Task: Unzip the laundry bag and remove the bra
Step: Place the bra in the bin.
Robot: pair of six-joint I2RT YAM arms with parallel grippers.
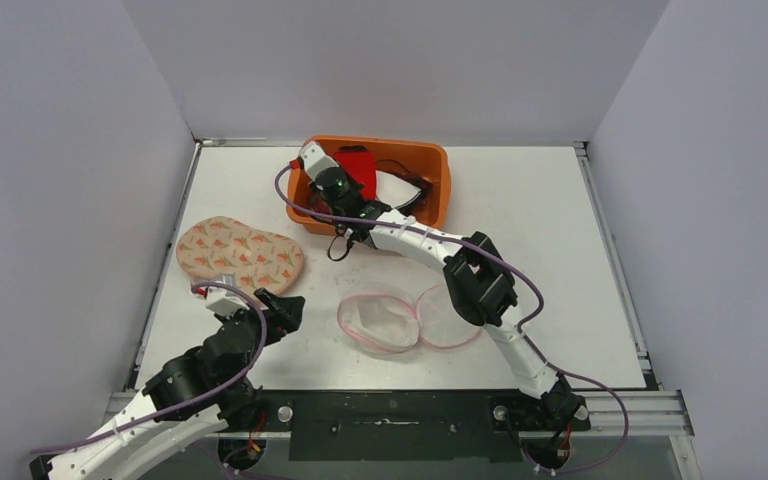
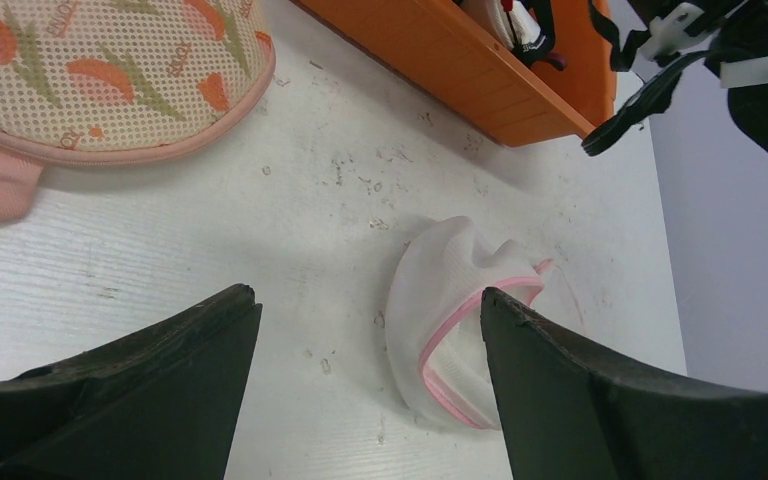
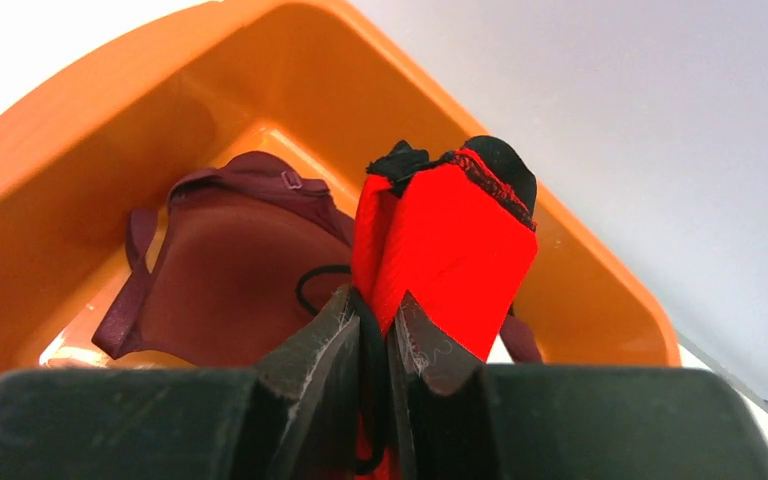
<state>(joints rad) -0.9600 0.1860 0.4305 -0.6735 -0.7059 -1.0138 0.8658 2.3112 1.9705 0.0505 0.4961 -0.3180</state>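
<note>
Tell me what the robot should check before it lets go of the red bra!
1. Grip on the bra: ok. The right gripper has its jaws shut on the red bra.
2. Bra over the orange bin: ok. The bin's walls show around it in the right wrist view.
3. Room in the bin: ok. A maroon bra lies on the bottom, and the red one hangs above it.
4. Left gripper out of the way: ok. It is open, well above the table near the floral bag, apart from the bin.
5. White mesh bag empty: cannot tell. It lies open on the table.
</note>
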